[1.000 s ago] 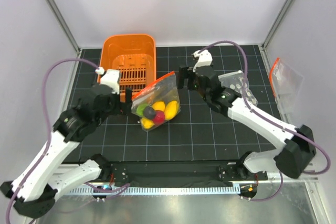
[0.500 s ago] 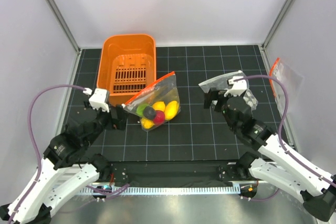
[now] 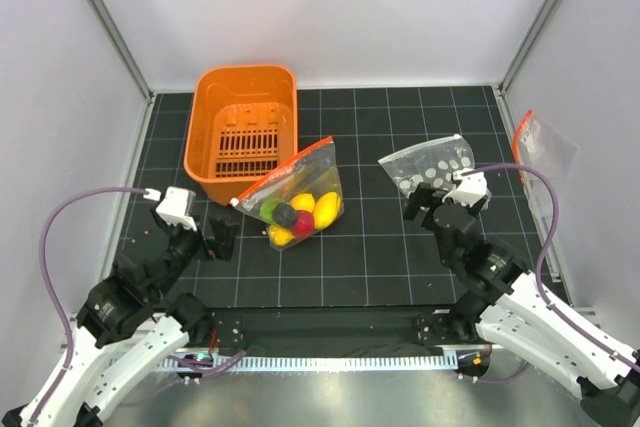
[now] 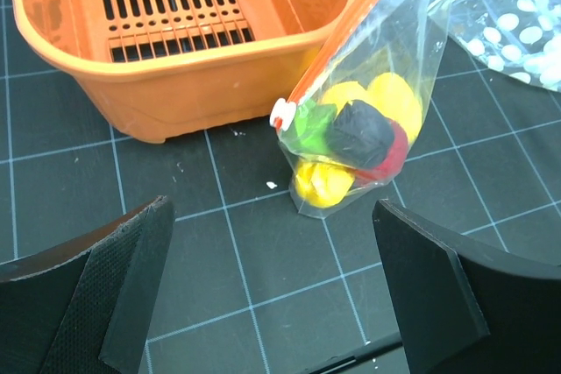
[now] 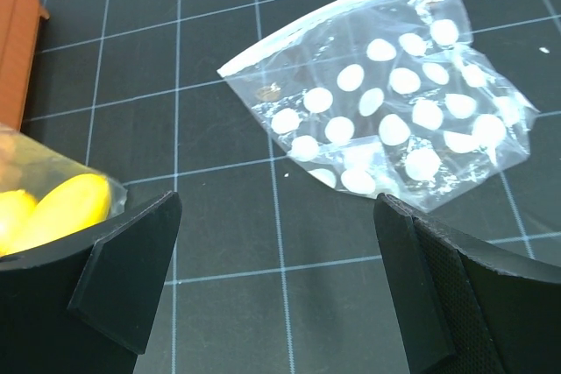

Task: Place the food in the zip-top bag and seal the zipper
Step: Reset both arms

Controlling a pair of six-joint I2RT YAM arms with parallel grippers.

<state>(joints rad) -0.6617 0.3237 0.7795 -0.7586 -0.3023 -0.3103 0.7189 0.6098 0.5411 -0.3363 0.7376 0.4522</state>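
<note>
Zip-top bag (image 4: 421, 41) clear glossy plastic; basket (image 4: 202, 85) smooth orange plastic.

- Top external: high, distant, looking down on the orange slotted plastic basket (image 3: 243, 135).
- Left wrist: low, close, facing the basket's near wall.
- Right wrist: close, right of the basket, sharing its corner.

left gripper (image 3: 219, 237): backed off zip-top bag (image 3: 300, 187), seemingly released | right gripper (image 3: 425, 200): withdrawn toward base

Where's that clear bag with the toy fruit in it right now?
In the top view, the zip-top bag sits near the centre, by the near right corner of the orange basket, with the dotted bag to its right.
</note>
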